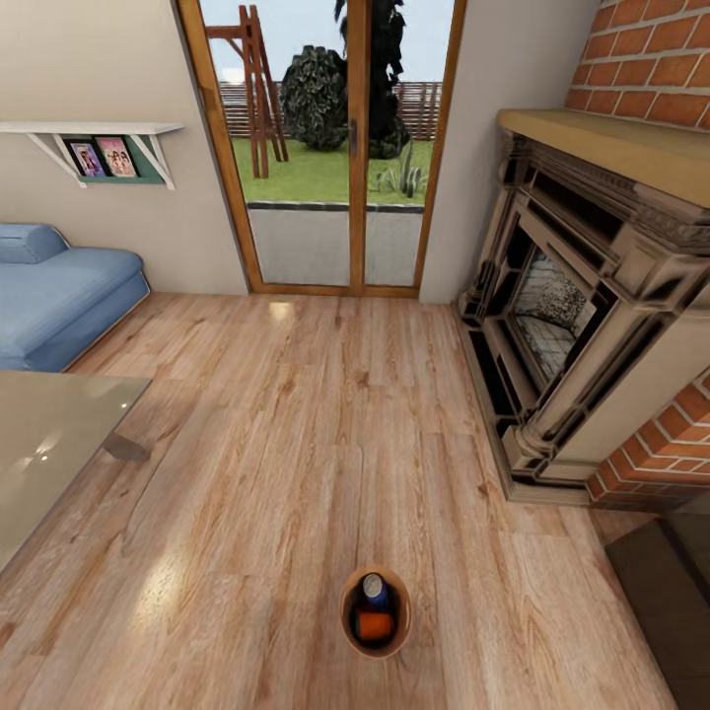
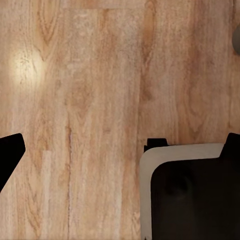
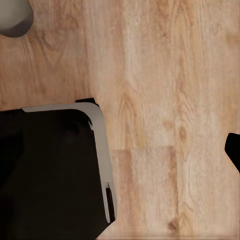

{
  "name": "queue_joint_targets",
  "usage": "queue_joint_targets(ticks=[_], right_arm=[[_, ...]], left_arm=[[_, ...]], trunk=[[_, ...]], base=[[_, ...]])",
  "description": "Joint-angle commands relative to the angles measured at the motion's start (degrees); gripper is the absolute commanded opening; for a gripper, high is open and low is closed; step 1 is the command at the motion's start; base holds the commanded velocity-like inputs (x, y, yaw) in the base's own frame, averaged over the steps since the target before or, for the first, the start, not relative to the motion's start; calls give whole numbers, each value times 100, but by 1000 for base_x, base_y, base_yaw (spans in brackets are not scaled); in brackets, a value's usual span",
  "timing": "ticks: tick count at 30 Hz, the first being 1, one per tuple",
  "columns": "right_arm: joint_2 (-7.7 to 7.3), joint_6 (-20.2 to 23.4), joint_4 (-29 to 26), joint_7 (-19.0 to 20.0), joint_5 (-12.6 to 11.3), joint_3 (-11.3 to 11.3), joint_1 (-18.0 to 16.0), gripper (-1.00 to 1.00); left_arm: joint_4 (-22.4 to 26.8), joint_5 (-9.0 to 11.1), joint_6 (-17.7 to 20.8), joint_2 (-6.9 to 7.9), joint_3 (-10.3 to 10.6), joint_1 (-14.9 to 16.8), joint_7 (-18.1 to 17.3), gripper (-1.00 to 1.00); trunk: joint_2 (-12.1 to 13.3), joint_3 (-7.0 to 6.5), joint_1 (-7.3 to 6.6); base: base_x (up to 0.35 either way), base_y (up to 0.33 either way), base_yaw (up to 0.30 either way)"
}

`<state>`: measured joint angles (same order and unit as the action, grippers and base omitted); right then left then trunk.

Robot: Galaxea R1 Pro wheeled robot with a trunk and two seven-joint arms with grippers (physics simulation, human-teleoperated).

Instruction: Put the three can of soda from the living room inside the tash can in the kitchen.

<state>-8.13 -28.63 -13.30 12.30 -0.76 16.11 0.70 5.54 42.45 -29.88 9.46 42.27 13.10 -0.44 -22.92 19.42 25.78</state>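
Note:
The tash can (image 1: 376,646), a small round bin with a copper-brown inside, stands on the wood floor low in the middle of the head view. Two cans of soda stand inside it: an orange one (image 1: 374,625) and a dark blue one with a silvery top (image 1: 375,590). In the left wrist view my left gripper (image 2: 120,150) is open, its black fingertips (image 2: 9,155) far apart over bare planks. My right gripper (image 3: 120,150) is open too, with one fingertip (image 3: 233,150) at the frame's edge. Neither holds anything.
A glass-topped low table (image 1: 49,434) and a blue sofa (image 1: 59,296) are at the left. An ornate fireplace (image 1: 582,325) with a brick chimney (image 1: 656,59) is at the right. A glazed door (image 1: 325,148) faces me. My black base (image 2: 195,200) shows in both wrist views.

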Motion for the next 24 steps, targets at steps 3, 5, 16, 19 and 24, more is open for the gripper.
queue_joint_targets(ticks=[3, 5, 16, 19, 24], right_arm=[[3, 4, 135, 0, 4, -16, 0, 100], [2, 3, 304, 0, 11, -31, 0, 100], [3, 6, 542, 0, 23, -53, 0, 100], [4, 11, 585, 0, 23, -51, 0, 100], [6, 14, 787, 0, 19, -54, 0, 100]], left_arm=[[0, 0, 0, 2, 1, -2, 1, 100], [0, 0, 0, 3, 0, -13, 0, 100], [0, -3, 0, 0, 6, -39, 0, 100], [0, -4, 0, -2, 8, -40, 0, 100], [0, -7, 0, -1, 9, -43, -5, 100]], trunk=[[0, 0, 0], [0, 0, 0], [0, 0, 0], [0, 0, 0], [0, 0, 0]], base=[[0, 0, 0], [0, 0, 0], [0, 0, 0], [0, 0, 0], [0, 0, 0]])
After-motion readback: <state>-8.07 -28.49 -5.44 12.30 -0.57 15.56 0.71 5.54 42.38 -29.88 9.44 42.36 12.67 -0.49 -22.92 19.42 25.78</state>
